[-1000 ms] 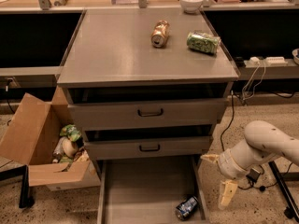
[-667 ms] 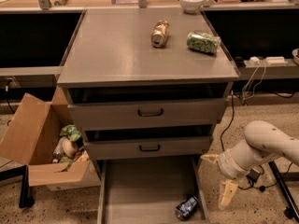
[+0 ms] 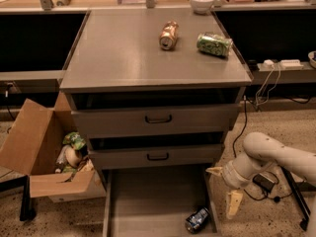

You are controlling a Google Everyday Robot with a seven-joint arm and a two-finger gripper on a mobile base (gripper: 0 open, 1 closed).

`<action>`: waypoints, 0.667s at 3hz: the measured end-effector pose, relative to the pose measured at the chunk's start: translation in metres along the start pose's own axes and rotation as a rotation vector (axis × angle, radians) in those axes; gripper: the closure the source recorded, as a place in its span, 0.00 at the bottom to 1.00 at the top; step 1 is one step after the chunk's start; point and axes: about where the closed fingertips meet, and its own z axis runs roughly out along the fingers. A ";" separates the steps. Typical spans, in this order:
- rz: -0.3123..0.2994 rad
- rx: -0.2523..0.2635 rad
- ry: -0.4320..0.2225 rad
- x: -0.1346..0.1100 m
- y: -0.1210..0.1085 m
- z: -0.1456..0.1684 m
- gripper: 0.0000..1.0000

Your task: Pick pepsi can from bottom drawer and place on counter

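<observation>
On the counter (image 3: 128, 58) a gold-brown can (image 3: 169, 35) and a green can (image 3: 214, 44) lie on their sides. A cardboard box (image 3: 34, 142) (stuffed with packets) sits left of the cabinet. My pincer (image 3: 220, 192) hangs spread and empty just outside the bottom drawer (image 3: 148, 201). The drawer's right wall stands between it and the pepsi can (image 3: 197, 220), which lies inside, just below-left of the pincer.

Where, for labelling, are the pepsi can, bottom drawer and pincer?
pepsi can (image 3: 197, 220), camera view, blue side.
bottom drawer (image 3: 153, 201), camera view, bare floor.
pincer (image 3: 223, 187), camera view, between fingertips, at drawer's right edge.
</observation>
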 end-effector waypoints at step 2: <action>0.013 0.042 0.007 0.058 -0.035 0.076 0.00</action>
